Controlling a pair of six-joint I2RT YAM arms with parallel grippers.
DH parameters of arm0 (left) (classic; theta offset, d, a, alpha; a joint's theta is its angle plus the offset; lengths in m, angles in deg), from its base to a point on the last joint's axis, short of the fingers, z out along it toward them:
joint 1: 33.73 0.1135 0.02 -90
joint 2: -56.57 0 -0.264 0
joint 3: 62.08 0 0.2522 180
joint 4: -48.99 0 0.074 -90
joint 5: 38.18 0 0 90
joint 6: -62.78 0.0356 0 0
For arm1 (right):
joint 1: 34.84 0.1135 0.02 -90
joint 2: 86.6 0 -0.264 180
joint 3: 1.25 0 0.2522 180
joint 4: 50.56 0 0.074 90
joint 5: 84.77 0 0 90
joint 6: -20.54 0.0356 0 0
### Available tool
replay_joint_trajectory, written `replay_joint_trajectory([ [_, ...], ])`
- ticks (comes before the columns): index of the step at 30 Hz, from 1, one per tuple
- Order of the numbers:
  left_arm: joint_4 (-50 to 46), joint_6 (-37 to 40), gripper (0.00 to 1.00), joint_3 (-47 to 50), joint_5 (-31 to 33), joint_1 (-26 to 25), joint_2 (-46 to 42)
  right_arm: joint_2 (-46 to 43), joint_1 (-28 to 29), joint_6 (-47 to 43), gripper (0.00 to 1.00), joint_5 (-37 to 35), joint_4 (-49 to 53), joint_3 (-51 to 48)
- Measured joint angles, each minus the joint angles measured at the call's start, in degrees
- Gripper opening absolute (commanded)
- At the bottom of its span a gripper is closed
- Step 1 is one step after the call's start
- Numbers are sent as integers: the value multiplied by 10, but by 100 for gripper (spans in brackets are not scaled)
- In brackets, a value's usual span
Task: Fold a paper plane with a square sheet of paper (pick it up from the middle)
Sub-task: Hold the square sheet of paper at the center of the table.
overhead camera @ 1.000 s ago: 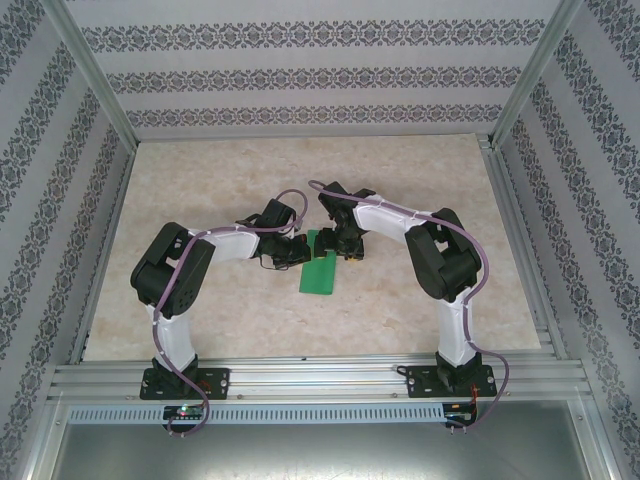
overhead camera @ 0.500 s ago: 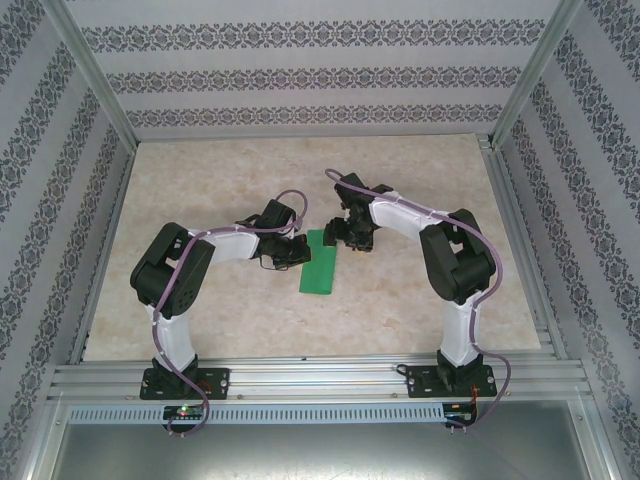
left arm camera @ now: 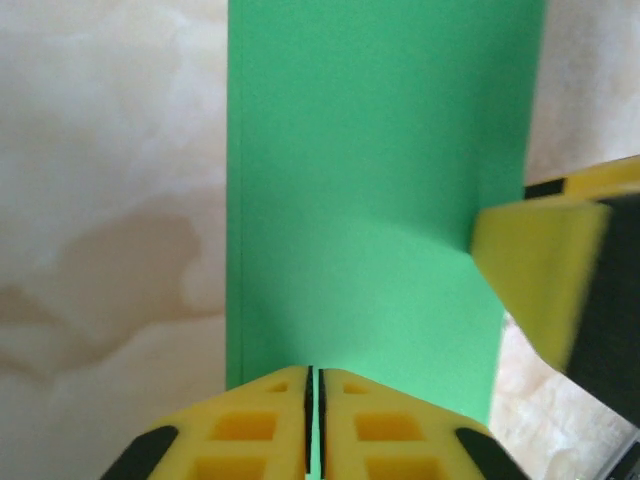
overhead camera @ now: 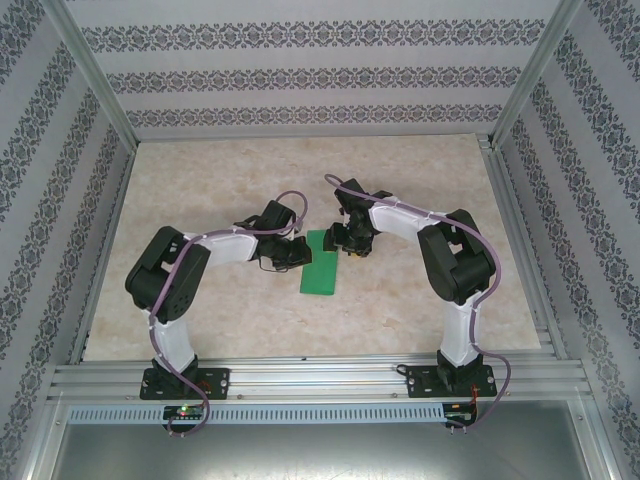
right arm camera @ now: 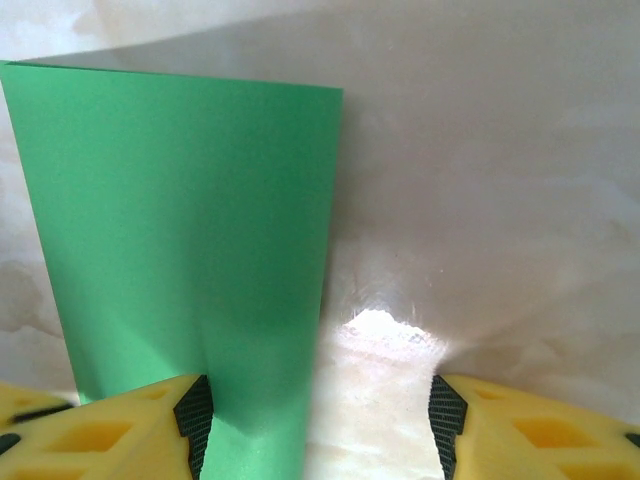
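**Hold the strip square while creasing**

At the middle of the worktop lies the square sheet of paper, folded to a strip. The left gripper is over it, inside one edge, fingers almost together. The right gripper stands wide apart over the opposite edge. It should close gently, keeping the layers aligned.

A beige marble-look tabletop, walls of striped floral wallpaper, and aluminium frame rails at the near edge.

**Green paper, folded to a strip**

I see one bright-green paper, plain, folded into a long narrow rectangle. It lies flat on the middle of the table, long axis near-to-far and slightly tilted. Edges are crisp, with layers showing along one long side.
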Motion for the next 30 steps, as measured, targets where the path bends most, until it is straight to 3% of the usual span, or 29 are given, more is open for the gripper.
replay_joint_trajectory([
  [6,-40,2,30,0,87,0,-106,0,1,-2,63,-5,2,0],
  [11,-52,-10,30,16,135,7,-130,2,8,-4,64,-23,7,4],
  [30,-71,-19,29,32,130,13,-107,7,14,28,65,-44,9,9],
])
